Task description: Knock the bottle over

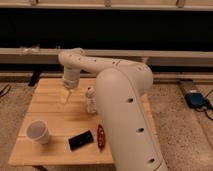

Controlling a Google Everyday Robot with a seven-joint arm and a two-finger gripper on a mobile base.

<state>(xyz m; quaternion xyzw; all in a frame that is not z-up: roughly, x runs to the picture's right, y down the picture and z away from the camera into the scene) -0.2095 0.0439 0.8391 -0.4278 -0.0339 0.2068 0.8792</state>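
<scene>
The bottle [90, 100] is a small slim clear-whitish one with a pale cap. It stands upright near the middle of the wooden table [47, 97], close against the left edge of my white arm [122, 100]. My gripper [67, 96] hangs pointing down over the table, a short way to the left of the bottle and apart from it. My arm hides the table's right side.
A white paper cup [38, 132] stands at the front left of the table. A flat black object [80, 140] and a slim red object [101, 136] lie near the front edge. A blue object [196, 99] lies on the carpet at the right.
</scene>
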